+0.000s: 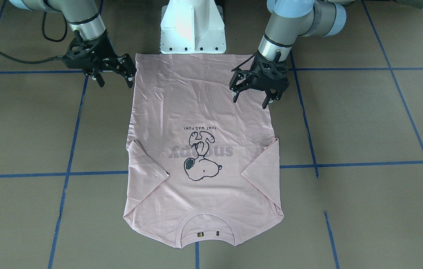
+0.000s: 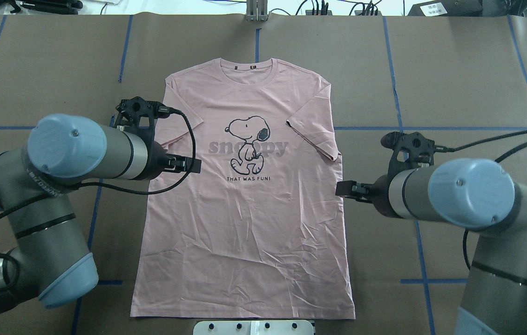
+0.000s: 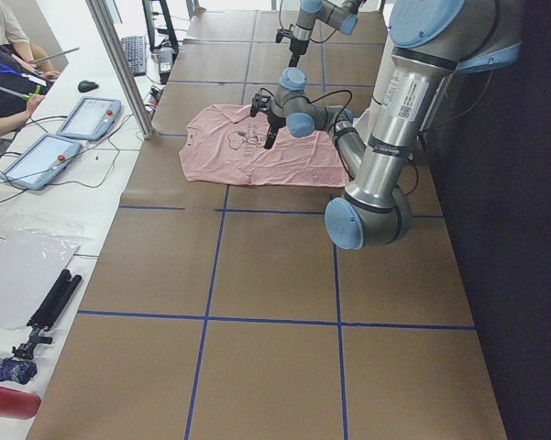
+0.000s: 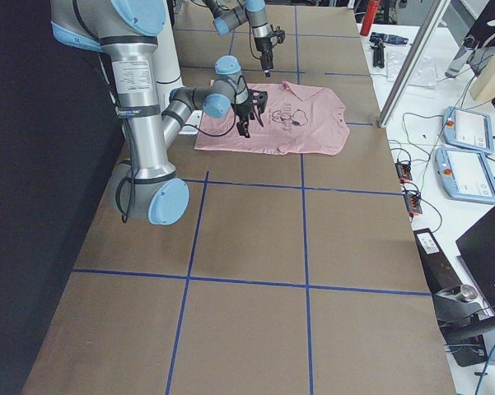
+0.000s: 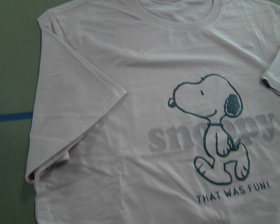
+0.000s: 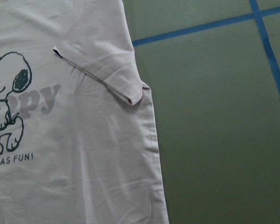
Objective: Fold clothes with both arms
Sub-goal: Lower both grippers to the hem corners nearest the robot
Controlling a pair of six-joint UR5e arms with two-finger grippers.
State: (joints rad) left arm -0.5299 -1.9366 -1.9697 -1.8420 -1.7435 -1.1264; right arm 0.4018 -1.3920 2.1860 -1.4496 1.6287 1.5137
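Across the front of the T-shirt (image 1: 196, 104) both sleeves (image 1: 148, 164) are tucked in; body folds aren't done yet. Left gripper (image 1: 250, 101) and right gripper (image 1: 116, 83) are spread wide, empty.

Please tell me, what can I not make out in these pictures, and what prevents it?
- The collar label: too small to read in the front-facing view.
- Whether the fingers touch the T-shirt: the front-facing view looks steeply down, and the side views are too small.
- The T-shirt's back: it lies against the table.
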